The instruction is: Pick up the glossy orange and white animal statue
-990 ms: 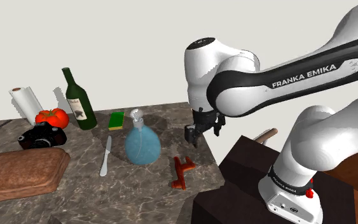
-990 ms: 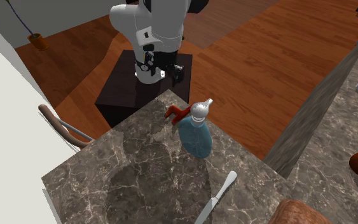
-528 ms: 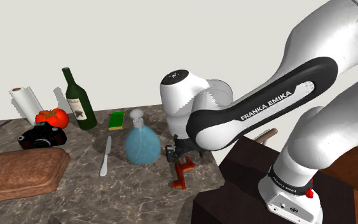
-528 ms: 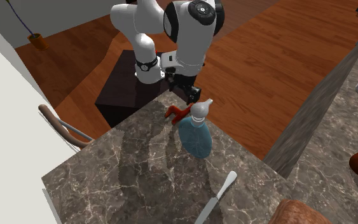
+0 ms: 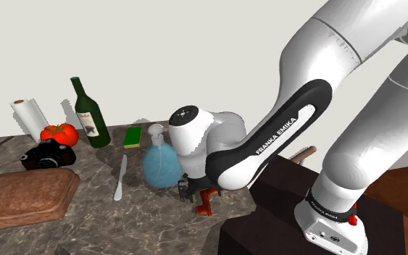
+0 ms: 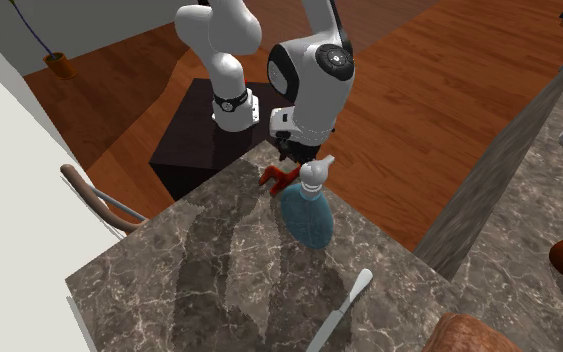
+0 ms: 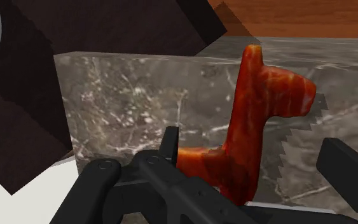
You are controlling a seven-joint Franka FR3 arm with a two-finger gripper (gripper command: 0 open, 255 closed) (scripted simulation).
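Observation:
The animal statue (image 7: 260, 108) looks glossy orange-red with paler streaks and has a long neck. It lies on the marble counter (image 5: 151, 217) near the corner closest to the stand. In the shoulder view the statue (image 5: 206, 204) shows just under the lowered hand, and in the second exterior view the statue (image 6: 274, 180) pokes out beside the blue bottle. My gripper (image 7: 257, 159) is open and is still above the statue, not yet around it. The gripper (image 5: 193, 191) sits low over the counter, as the gripper (image 6: 288, 158) also appears from across it.
A blue glass bottle (image 5: 161, 163) stands right beside the statue. Farther along the counter are a knife (image 5: 120, 177), a wooden board (image 5: 21, 195), a camera (image 5: 46, 154), a tomato (image 5: 59, 134), a wine bottle (image 5: 90, 114) and a green sponge (image 5: 132, 137). The dark stand (image 5: 267, 210) adjoins the counter corner.
The arm has swung down and toward the shoulder view's left, from above the counter edge to the statue. The fingers now stand just above the statue.

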